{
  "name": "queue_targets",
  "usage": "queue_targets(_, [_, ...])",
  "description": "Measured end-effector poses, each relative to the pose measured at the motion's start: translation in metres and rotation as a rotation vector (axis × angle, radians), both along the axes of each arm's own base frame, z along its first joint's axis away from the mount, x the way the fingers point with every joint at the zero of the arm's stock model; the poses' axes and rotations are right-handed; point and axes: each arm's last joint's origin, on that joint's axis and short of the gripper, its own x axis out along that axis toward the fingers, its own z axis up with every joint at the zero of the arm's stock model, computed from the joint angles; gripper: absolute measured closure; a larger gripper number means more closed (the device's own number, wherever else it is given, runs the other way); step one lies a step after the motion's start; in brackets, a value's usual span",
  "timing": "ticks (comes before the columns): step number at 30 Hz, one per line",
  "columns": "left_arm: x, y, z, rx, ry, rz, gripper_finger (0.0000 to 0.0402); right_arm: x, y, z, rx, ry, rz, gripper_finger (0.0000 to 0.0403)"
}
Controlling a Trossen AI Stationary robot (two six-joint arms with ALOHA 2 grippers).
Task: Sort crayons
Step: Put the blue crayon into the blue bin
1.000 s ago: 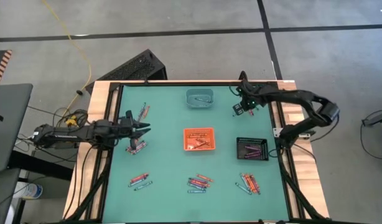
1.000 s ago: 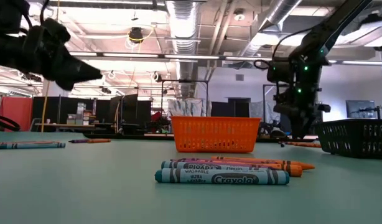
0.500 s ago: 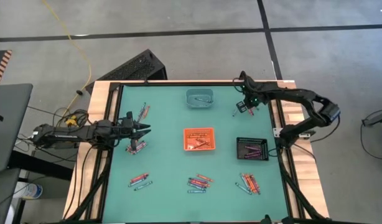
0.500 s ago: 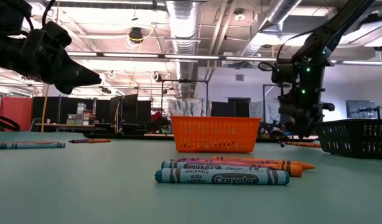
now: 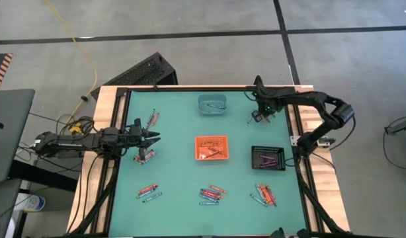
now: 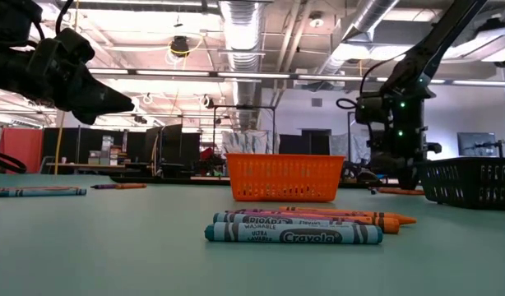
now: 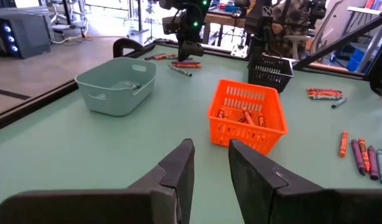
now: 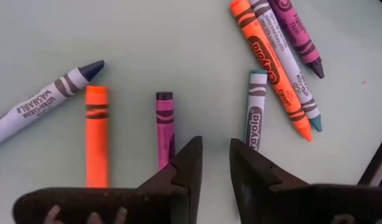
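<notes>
Under the right gripper [image 8: 216, 165] lie loose wax crayons [image 8: 166, 127] on the green table top [image 5: 176, 165]: an orange one and a purple one lie side by side along the line of the fingers, a white one with a dark blue tip lies slanted beside them, and three more form a tilted bundle near a teal one. The right arm reaches to the far right corner of the table, its gripper pointing down over this group, the fingers a little apart and holding nothing. The left gripper [image 7: 209, 165] hangs above the left side of the table, stretched level towards the middle, fingers slightly apart and empty. The square orange mesh basket [image 7: 247, 115] contains several orange-red crayons, the pale teal plastic tub [image 7: 115, 84] holds one or two, and the black mesh basket [image 5: 268, 158] has purple ones. More small groups lie along the near edge.
</notes>
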Motion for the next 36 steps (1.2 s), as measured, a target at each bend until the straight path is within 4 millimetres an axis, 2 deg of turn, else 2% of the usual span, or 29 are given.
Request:
queue_targets(5, [0.000, 0.000, 0.000, 0.000, 0.000, 0.000, 0.0313, -0.001, 0.000, 0.002, -0.009, 0.000, -0.003, 0.0306])
queue_targets(14, [0.000, 0.000, 0.000, 0.000, 0.001, -0.001, 0.0313, -0.007, 0.000, 0.019, -0.066, -0.046, -0.012, 0.0306])
queue_targets(19, [0.000, 0.000, 0.000, 0.000, 0.001, -0.001, 0.0313, -0.010, -0.004, 0.018, -0.001, -0.134, -0.014, 0.0306])
queue_targets(23, [0.000, 0.000, 0.000, 0.000, 0.001, -0.001, 0.0313, 0.000, -0.001, 0.019, 0.039, -0.253, 0.030, 0.0306])
queue_targets(31, [0.000, 0.000, 0.000, 0.000, 0.001, -0.001, 0.0313, 0.025, 0.016, 0.021, 0.021, -0.312, 0.084, 0.0306])
queue_targets(36, [0.000, 0.000, 0.000, 0.000, 0.001, -0.001, 0.0313, 0.038, 0.030, 0.021, 0.015, -0.324, 0.052, 0.0306])
